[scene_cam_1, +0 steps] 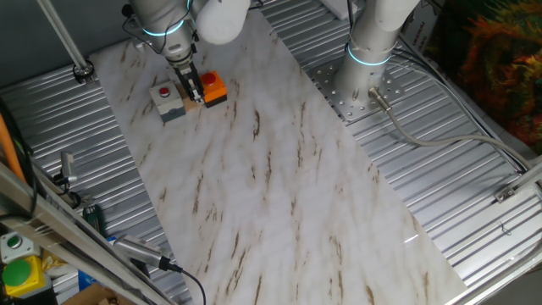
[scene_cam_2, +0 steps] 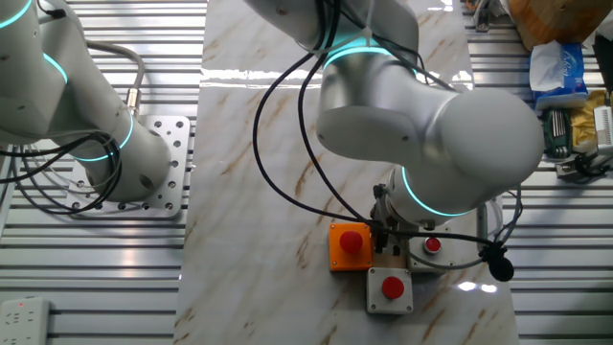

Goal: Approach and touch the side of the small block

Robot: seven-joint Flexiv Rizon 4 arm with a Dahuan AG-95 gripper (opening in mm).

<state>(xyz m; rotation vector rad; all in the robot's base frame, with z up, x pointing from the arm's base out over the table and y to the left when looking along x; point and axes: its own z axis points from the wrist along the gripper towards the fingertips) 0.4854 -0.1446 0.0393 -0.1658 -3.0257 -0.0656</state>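
Gripper [scene_cam_1: 194, 87] fingers are lowered to the marble tabletop [scene_cam_1: 279, 186] at its far corner, set between a grey button box [scene_cam_1: 167, 101] and an orange block [scene_cam_1: 212, 88]. The jaws are closed, and the fingertips are crowded by both things. The orange block, topped with a red button, is seen just beside the fingers, apparently touching them on one side. In the other fixed view the gripper [scene_cam_2: 388, 244] is largely hidden by the arm [scene_cam_2: 431, 125]; the orange block [scene_cam_2: 350, 246] and a grey box [scene_cam_2: 391, 288] are visible below it.
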